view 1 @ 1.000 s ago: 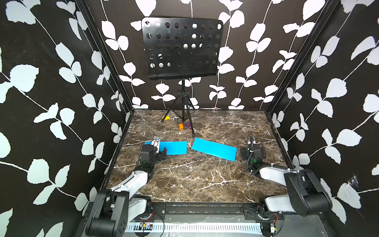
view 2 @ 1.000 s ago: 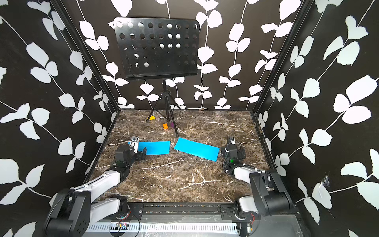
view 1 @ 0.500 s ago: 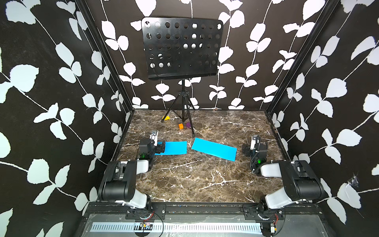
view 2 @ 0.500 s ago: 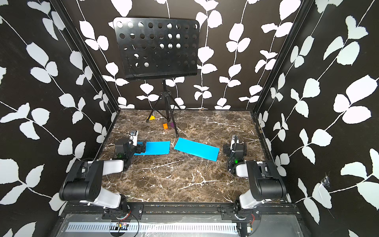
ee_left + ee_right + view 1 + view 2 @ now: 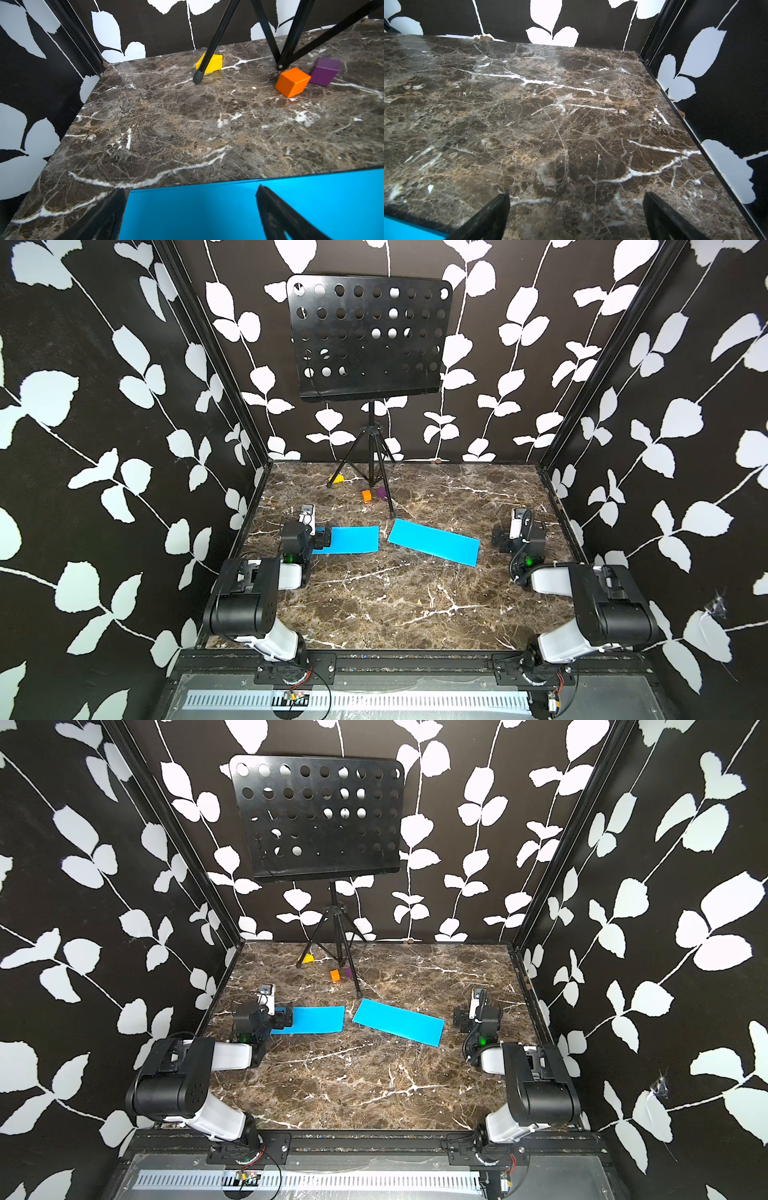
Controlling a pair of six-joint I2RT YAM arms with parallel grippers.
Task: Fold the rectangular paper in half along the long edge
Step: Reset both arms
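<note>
Left wrist view shows the left jaws spread wide over one end of a blue paper [image 5: 207, 212] lying flat before the music stand [image 5: 370, 383]; right jaws also released, empty; seemingly pre-grasp; next, pinch one long edge.

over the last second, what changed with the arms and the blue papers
Both arms folded back, elbows rising toward their bases; the left gripper and right gripper shifted slightly, open, holding nothing. The shorter blue paper, the longer blue paper, the blocks and the music stand stayed put.
</note>
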